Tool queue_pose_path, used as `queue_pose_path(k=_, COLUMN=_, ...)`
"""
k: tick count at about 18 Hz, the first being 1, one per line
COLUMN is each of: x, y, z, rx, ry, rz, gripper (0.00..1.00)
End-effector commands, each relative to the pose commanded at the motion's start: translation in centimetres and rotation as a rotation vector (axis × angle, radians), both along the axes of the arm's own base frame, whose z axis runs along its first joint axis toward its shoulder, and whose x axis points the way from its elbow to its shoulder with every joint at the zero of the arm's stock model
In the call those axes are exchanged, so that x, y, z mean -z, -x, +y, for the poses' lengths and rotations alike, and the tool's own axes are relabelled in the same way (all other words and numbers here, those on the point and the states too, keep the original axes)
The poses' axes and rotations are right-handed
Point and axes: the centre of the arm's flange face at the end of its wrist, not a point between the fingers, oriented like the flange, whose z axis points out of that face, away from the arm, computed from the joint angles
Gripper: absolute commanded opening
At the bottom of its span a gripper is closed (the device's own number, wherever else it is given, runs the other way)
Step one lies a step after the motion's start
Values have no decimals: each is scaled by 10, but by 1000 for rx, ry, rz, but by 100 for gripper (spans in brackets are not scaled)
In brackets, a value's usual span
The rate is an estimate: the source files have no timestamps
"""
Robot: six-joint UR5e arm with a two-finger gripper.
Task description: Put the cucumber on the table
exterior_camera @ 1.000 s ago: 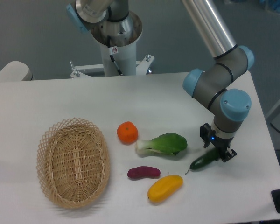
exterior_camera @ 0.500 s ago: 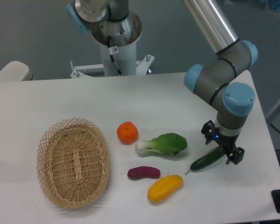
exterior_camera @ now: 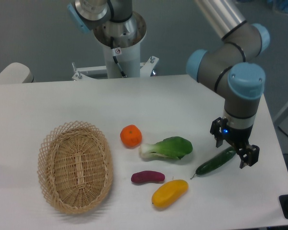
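Note:
The dark green cucumber (exterior_camera: 215, 162) lies flat on the white table (exterior_camera: 182, 100) at the right, its thin stem tip pointing left toward the yellow fruit. My gripper (exterior_camera: 235, 147) is open and hangs well above the cucumber's right end. Its fingers (exterior_camera: 248, 155) stand apart above that end and do not hold it.
A leafy green vegetable with a white stalk (exterior_camera: 167, 147), an orange (exterior_camera: 131, 136), a purple vegetable (exterior_camera: 148, 177) and a yellow fruit (exterior_camera: 170, 193) lie left of the cucumber. An oval wicker basket (exterior_camera: 75, 165) stands at the left. The table's right edge is close to the gripper.
The gripper has opened, let go of the cucumber and risen up and to the right. The cucumber now rests on the table.

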Motion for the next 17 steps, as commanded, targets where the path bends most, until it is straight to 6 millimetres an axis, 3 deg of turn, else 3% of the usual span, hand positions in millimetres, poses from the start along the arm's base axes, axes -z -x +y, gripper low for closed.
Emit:
queue_pose_path(k=4, x=-19, y=21, z=-21, rx=74, ry=54, rz=-11, gripper=100)
queue_pose_path(k=12, x=-25, y=40, z=-57, rx=229, ry=178, rz=47, gripper=100)
queue_pose_path(k=17, x=-25, y=36, z=-52, rx=237, ry=174, rz=50, gripper=100)
